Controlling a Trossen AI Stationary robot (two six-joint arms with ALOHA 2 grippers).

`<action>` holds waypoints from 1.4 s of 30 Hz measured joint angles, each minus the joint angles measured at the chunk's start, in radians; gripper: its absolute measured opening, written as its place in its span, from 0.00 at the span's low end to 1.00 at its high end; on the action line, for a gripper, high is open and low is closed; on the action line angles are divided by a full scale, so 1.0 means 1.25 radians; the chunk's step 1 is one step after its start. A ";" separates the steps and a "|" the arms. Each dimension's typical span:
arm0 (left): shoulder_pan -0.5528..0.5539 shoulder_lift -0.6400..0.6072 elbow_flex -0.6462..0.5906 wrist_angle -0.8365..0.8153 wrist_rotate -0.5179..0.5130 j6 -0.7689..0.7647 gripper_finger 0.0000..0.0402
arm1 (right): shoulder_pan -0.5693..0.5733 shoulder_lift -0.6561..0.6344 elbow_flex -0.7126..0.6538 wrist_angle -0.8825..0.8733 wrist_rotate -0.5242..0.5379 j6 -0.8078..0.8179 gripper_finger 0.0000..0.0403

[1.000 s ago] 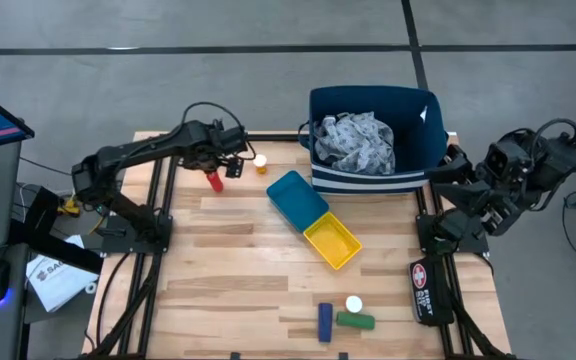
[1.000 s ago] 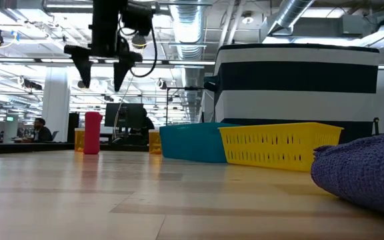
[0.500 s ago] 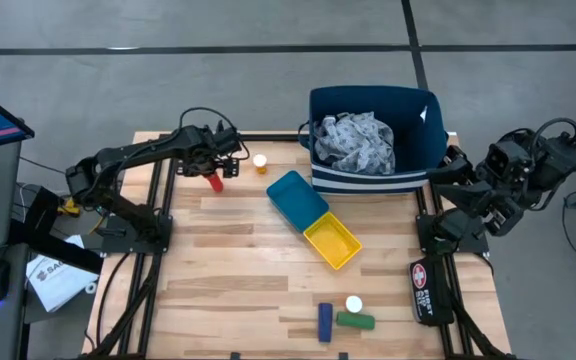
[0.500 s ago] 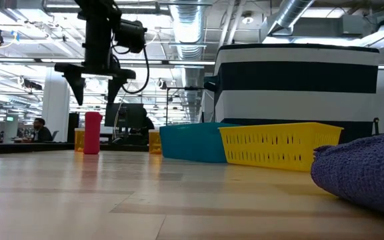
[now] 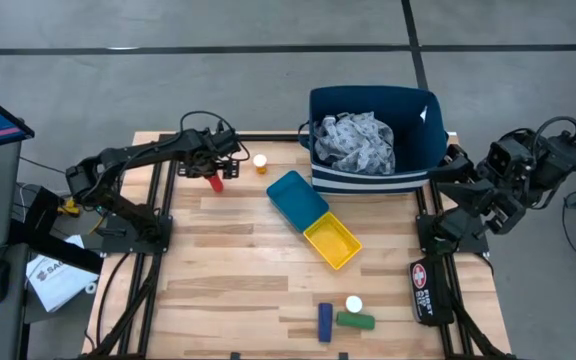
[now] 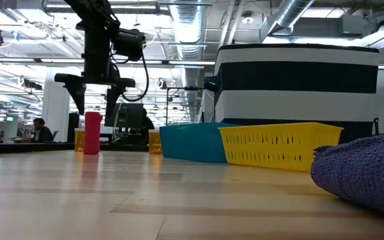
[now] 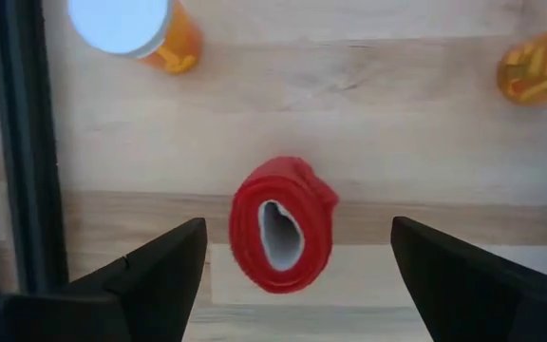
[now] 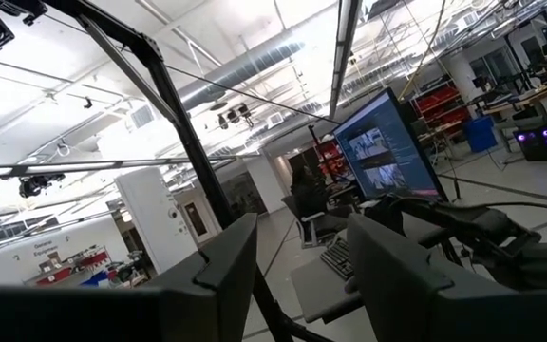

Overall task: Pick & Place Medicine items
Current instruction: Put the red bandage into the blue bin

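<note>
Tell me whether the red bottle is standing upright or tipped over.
Upright. In the low view the red bottle stands tall on the table; the left wrist view looks straight down on its top.

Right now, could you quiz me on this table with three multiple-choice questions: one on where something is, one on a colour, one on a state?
1. The yellow tray lies:
A. inside the blue bin
B. against the blue tray
C. beside the green bottle

2. The bottle under the left gripper is:
A. red
B. green
C. white

3. That gripper's fingers are:
A. clamped on the bottle
B. spread on either side of it
C. shut above it

Answers: B, it touches the blue tray mid-table; A, the red bottle shows between the fingers; B, gaps show on both sides.
</note>
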 joint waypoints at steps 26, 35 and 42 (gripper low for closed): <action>0.031 0.000 -0.041 0.066 0.002 0.036 0.57 | 0.000 -0.005 0.000 0.000 0.000 0.000 0.40; 0.031 0.000 -0.041 0.037 0.002 0.036 0.50 | 0.000 -0.004 0.000 0.000 -0.001 0.000 0.40; 0.031 0.000 -0.041 0.038 0.002 0.036 0.40 | 0.023 -0.004 0.000 -0.001 0.000 -0.001 0.40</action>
